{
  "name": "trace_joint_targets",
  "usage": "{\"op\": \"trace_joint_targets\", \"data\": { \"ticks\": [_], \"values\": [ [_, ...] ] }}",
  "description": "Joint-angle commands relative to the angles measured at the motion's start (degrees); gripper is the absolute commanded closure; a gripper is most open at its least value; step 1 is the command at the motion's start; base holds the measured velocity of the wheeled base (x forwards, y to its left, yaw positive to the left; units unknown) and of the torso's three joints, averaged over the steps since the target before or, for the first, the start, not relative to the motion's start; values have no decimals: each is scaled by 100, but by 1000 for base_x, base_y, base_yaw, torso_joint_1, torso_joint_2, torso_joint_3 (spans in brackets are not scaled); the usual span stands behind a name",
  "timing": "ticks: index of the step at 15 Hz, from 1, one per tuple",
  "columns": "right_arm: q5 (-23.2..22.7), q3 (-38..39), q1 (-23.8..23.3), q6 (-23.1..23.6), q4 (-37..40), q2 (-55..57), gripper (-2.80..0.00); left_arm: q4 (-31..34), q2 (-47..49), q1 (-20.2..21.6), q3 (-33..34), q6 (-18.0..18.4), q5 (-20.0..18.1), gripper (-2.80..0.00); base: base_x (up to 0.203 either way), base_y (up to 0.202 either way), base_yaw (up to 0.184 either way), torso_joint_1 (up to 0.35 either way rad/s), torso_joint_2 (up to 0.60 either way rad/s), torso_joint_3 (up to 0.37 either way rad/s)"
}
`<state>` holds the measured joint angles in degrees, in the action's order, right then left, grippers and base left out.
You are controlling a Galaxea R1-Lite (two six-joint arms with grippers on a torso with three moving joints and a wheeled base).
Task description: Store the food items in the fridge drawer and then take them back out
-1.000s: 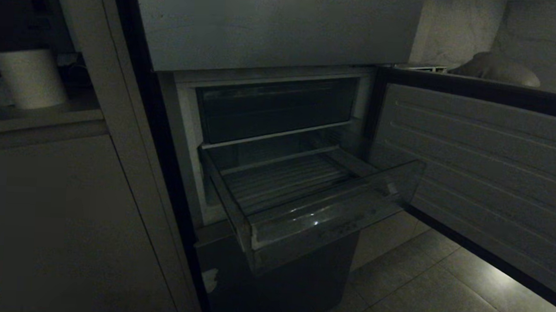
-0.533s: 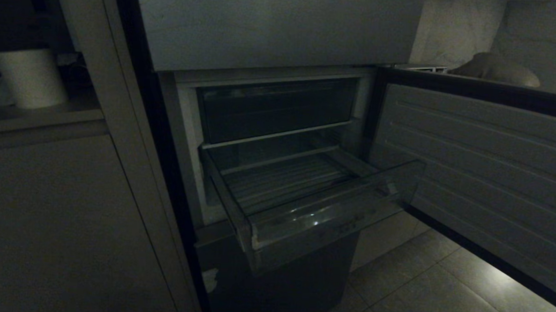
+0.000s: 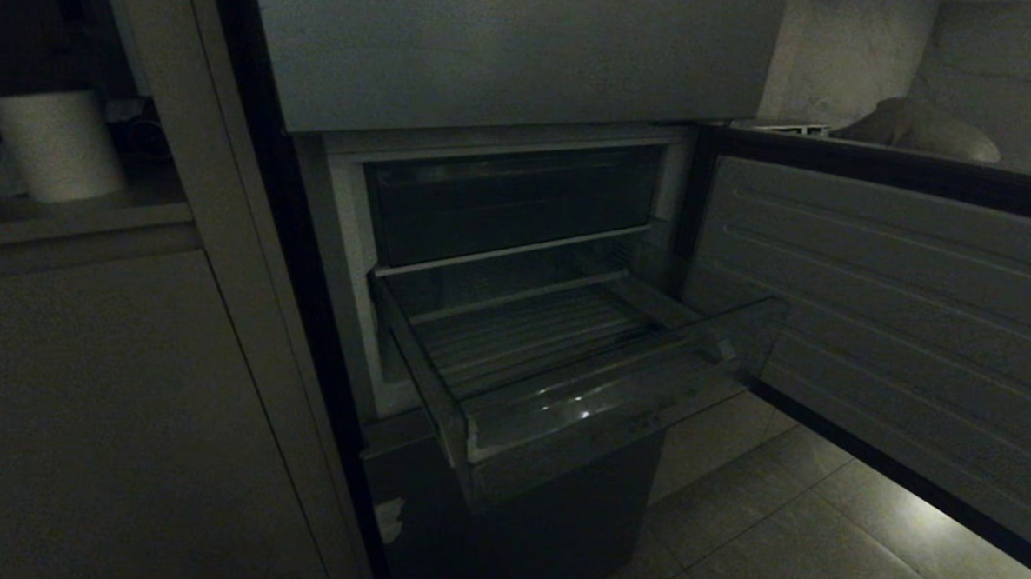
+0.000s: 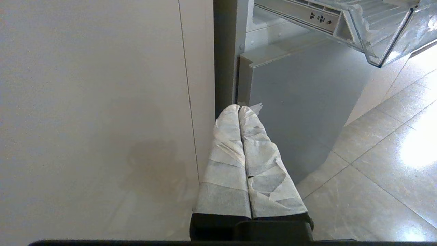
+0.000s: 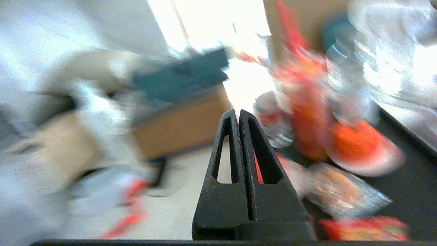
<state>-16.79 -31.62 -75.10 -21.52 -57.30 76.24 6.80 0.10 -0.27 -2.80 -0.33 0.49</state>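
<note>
The fridge drawer of clear plastic stands pulled out, its ribbed bottom bare. One corner of the drawer shows in the left wrist view. My left gripper, its fingers wrapped in white tape, is shut on nothing, low beside the fridge's bottom panel. My right gripper is shut and holds nothing, away from the fridge. Beside it, blurred, a round orange-red food item lies on a black surface, with another red item nearer the wrist. Neither arm shows in the head view.
The fridge door stands open to the right of the drawer, over a tiled floor. A dark compartment sits above the drawer. A tall red cup, clear bottles, a clear-wrapped pack and a cardboard box surround the right gripper.
</note>
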Motion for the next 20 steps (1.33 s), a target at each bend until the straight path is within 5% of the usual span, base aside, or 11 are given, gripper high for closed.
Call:
{"op": "trace_joint_targets", "data": {
  "ticks": [1, 4, 7, 12, 20],
  "values": [
    [1, 256, 989, 17, 107, -1348, 0, -3, 0, 0, -1, -2, 4, 0, 0, 0, 0, 0, 0, 0],
    [80, 628, 3354, 424, 349, -2271, 0, 3, 8, 0, -1, -2, 4, 0, 0, 0, 0, 0, 0, 0],
    [349, 1073, 5570, 1392, 987, -3099, 0, -2, 0, 0, -1, -2, 4, 0, 0, 0, 0, 0, 0, 0],
    [1423, 1549, 7996, 2183, 2487, -3353, 0, 5, -1, 0, -1, -2, -5, 0, 0, 0, 0, 0, 0, 0],
    [1684, 893, 8737, 1360, 2986, 78, 0, 5, 8, 0, -1, -2, 4, 0, 0, 0, 0, 0, 0, 0]
  ]
}}
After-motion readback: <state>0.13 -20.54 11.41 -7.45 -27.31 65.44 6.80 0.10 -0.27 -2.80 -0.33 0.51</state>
